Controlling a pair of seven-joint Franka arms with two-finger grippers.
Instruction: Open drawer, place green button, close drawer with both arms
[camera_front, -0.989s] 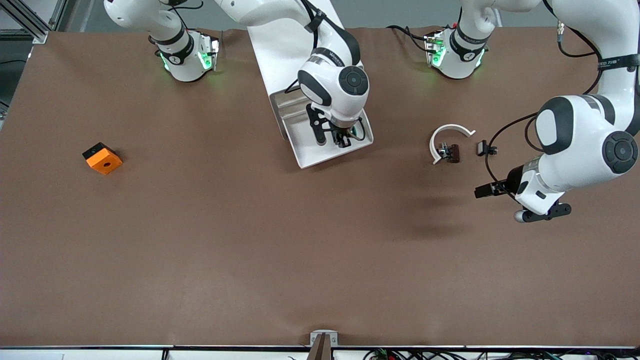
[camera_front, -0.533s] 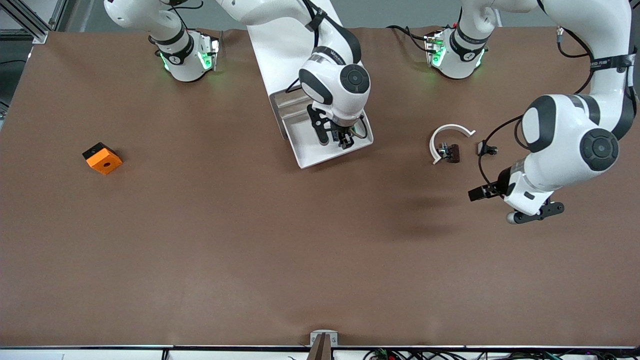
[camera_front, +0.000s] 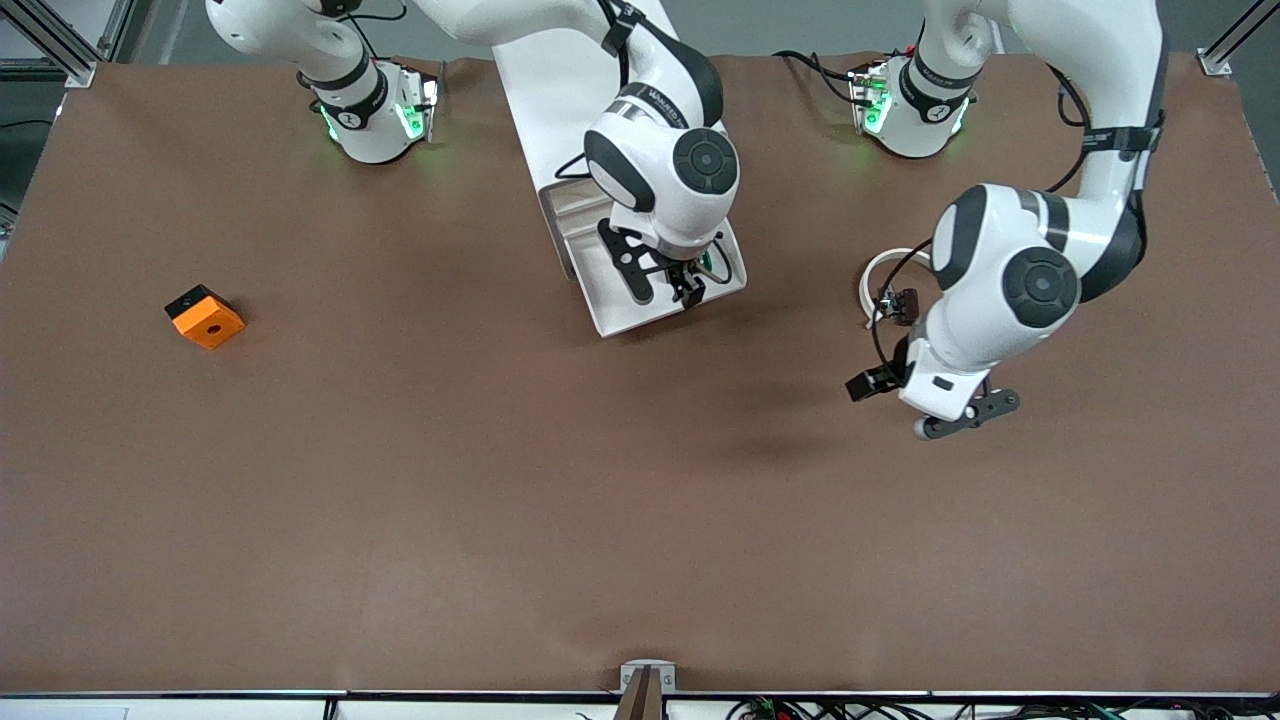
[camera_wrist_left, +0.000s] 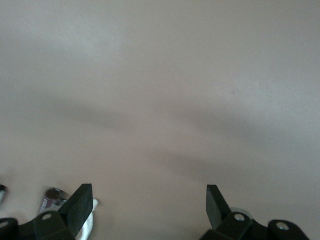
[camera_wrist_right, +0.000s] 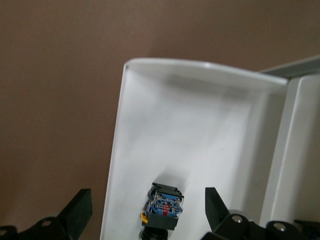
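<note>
Lying in drawer (camera_wrist_right: 165, 125): button (camera_wrist_right: 164, 205), between spread right end effector (camera_wrist_right: 145, 212) fingers.

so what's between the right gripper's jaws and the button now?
Nothing: right wrist view shows the button lying free on the drawer floor, jaws open either side.

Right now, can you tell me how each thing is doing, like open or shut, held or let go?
drawer: pulled open
button: lying in the drawer, let go
right end effector: open, over the drawer
left end effector: open, holding nothing, above bare table
orange block: on the table, untouched
</note>
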